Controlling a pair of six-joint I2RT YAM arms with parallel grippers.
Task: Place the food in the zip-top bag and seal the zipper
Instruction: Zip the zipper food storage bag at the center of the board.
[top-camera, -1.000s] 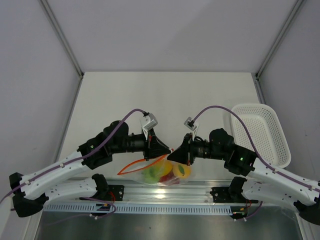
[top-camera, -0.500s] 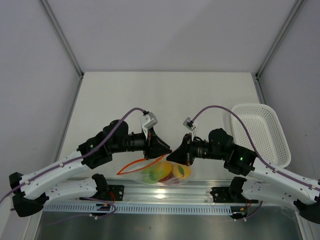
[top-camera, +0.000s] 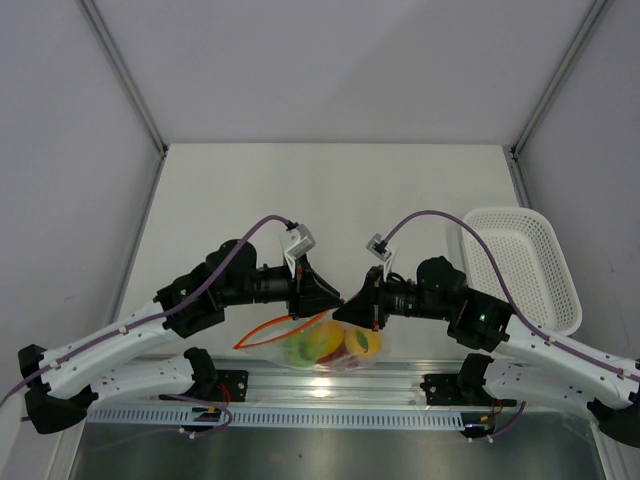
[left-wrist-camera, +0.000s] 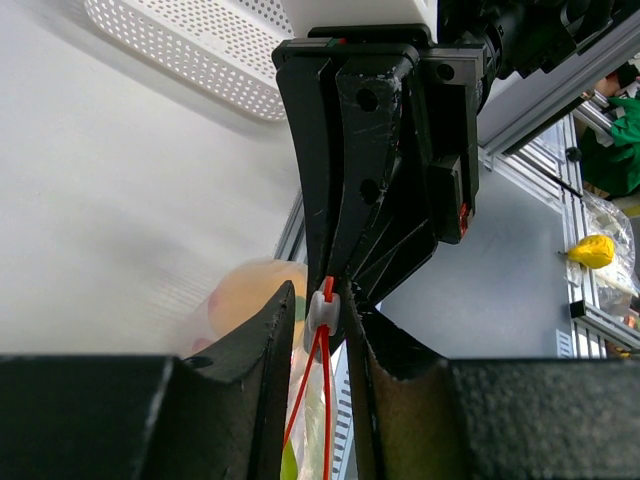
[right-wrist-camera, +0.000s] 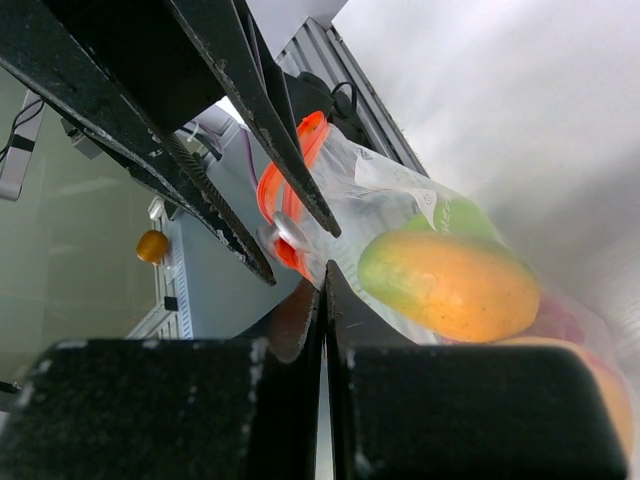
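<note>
Straddling the zipper (left-wrist-camera: 320, 325) tab, the left pincer (left-wrist-camera: 318, 302) stands slightly parted.

Two robot arms, one left arm (top-camera: 150, 325) and one right arm (top-camera: 545, 345), stand at one table (top-camera: 330, 190). There is one clear zip-top bag (top-camera: 340, 362) with one orange-red zipper (top-camera: 262, 335) and one white tab (left-wrist-camera: 322, 312). It holds one lime green fruit (top-camera: 298, 350), at least two yellow-orange fruits (right-wrist-camera: 450, 285) and at least one red fruit (right-wrist-camera: 562, 322), with crinkled plastic hiding any others. One white mesh basket (top-camera: 525, 265) sits at the table's right edge.
</note>
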